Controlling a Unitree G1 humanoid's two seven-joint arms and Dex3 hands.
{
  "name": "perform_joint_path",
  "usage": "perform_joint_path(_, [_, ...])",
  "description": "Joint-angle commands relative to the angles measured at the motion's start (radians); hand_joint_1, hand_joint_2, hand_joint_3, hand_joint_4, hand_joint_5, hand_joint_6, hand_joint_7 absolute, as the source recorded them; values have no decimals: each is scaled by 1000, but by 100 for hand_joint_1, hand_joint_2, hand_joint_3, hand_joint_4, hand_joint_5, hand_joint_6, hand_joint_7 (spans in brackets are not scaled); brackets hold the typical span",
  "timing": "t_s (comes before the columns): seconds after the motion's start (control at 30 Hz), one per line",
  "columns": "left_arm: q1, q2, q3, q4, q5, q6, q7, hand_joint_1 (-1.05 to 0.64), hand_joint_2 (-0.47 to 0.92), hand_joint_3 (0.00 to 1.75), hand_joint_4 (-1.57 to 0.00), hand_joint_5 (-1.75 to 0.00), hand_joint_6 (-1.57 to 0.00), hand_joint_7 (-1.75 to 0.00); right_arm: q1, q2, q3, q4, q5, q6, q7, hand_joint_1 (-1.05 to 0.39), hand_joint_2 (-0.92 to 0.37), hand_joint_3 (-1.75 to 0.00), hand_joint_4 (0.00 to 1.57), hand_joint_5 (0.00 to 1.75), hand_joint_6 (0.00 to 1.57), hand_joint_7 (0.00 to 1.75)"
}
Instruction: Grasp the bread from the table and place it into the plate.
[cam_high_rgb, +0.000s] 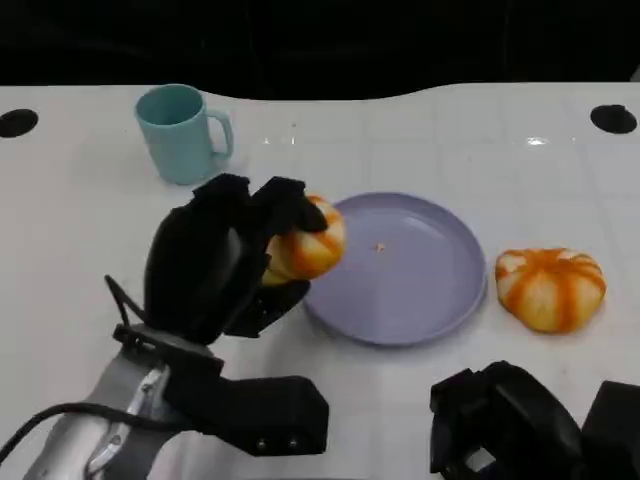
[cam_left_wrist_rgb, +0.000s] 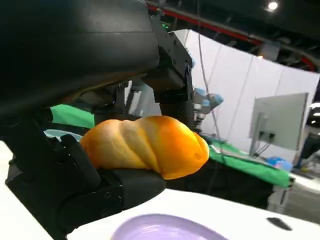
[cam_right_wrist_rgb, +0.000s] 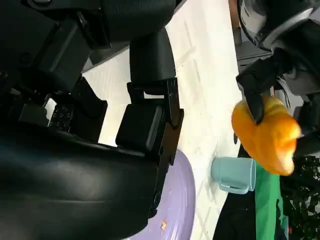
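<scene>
Over the left rim of the plate (cam_high_rgb: 400, 270), near the middle of the bench (cam_high_rgb: 80, 210), the left hand (cam_high_rgb: 225, 260) carries the bread (cam_high_rgb: 308, 240) clear of the surface. Its fingers wrap over the top and far side of the bun while the thumb side props it from below, as the left wrist view shows, where the bread (cam_left_wrist_rgb: 150, 145) sits on a black pad with the lilac plate (cam_left_wrist_rgb: 160, 231) just beneath. That cradling hold looks chosen to keep a soft, rounded thing from squashing or rolling out. Judging by this, the lift is done and the carry is nearly over: the bread hangs at the plate's edge, not yet above its centre, so a short reach toward the bench's right side should come before letting go.

A second bun (cam_high_rgb: 551, 288) with the same orange stripes lies on the bench just right of the plate, untouched. A teal mug (cam_high_rgb: 183, 132) stands toward the far left corner, well apart from the action and out of the path. The right hand (cam_high_rgb: 505, 420) rests low at the near right edge, holding nothing; whether its fingers are spread or curled I cannot tell.
</scene>
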Motion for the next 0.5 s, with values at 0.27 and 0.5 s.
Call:
perform_joint_path(0.27, [-150, -81, -50, 174, -34, -22, -83, -21, 30, 141, -96, -175, -74, -175, 7, -6, -6, -5, 2, -5, 1, -105, -13, -119, 157, 127, 157, 96])
perform_joint_path(0.5, [-266, -125, -91, 345, -36, -51, -80, -24, 30, 142, -97, -175, -76, -175, 12, -3, -3, -13, 6, 8, 0, -105, -11, -120, 156, 126, 157, 95])
